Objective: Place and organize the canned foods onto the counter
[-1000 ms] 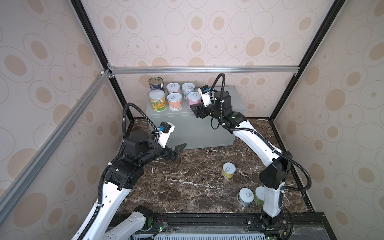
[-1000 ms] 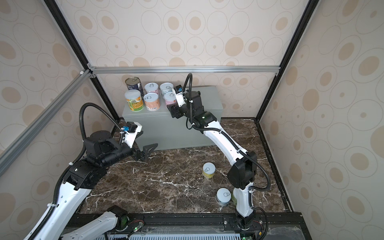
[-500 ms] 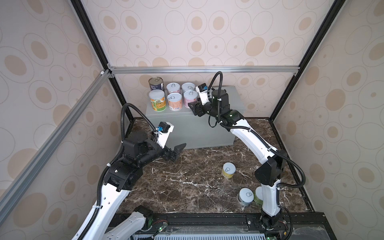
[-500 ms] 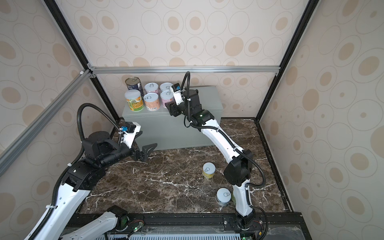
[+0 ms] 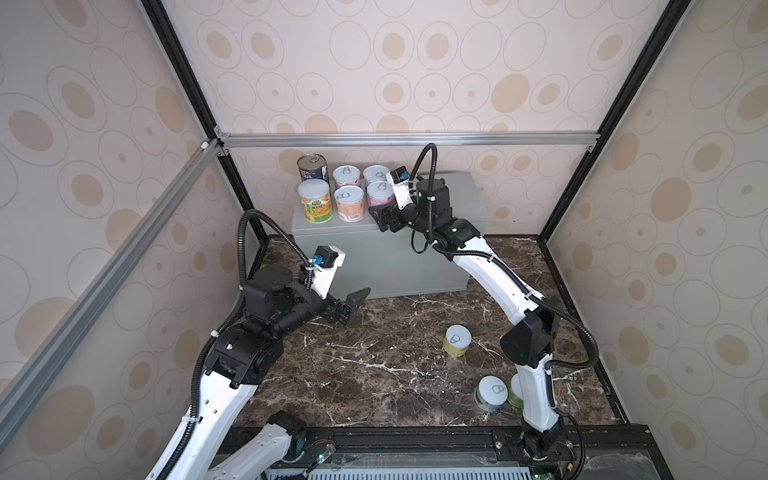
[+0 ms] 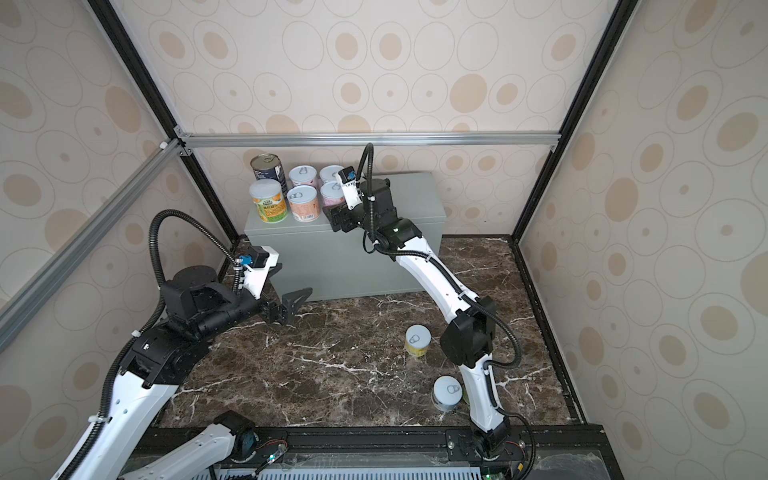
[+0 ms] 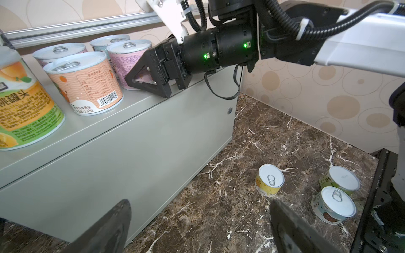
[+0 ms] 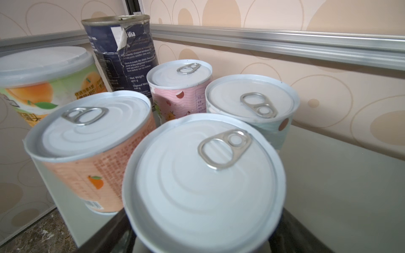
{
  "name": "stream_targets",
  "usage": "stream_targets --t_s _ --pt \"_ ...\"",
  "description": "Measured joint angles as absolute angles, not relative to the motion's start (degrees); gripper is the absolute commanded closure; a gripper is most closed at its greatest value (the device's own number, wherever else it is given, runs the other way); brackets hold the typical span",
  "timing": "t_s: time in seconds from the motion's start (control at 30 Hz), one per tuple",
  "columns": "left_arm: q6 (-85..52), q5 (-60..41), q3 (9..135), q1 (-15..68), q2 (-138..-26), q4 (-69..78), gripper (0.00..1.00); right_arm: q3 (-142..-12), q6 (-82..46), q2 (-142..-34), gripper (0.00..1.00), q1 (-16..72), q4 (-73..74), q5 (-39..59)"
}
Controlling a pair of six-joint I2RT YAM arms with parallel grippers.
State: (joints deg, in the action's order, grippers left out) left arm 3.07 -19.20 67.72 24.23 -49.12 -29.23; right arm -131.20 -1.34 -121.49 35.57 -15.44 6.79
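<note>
On the left end of the grey counter stand several cans. They include a dark-blue can, an orange-and-green can, a peach can and a pink can. My right gripper is open, its jaws either side of the pink can, which rests on the counter. On the marble floor stand a yellow can, a white can and a green can. My left gripper hangs open and empty above the floor, in front of the counter.
The counter's right half is bare. The right arm's base link rises beside the white and green cans. Patterned walls and aluminium rails close in the cell on three sides.
My right gripper carried the pink can leftward, next to the peach can, and its jaws have widened. The left arm has stayed put.
</note>
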Motion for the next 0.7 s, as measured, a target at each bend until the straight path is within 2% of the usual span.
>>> stream_targets --t_s 0.3,0.7 --pt "3.4 -18.3 67.0 24.2 -47.7 -29.3 0.02 -133.9 -2.4 -123.5 0.2 35.9 -15.4 4.6" --pt "3.5 -17.7 66.5 24.2 -47.5 -29.3 0.02 -139.5 -2.3 -127.1 0.21 36.0 -17.0 2.9"
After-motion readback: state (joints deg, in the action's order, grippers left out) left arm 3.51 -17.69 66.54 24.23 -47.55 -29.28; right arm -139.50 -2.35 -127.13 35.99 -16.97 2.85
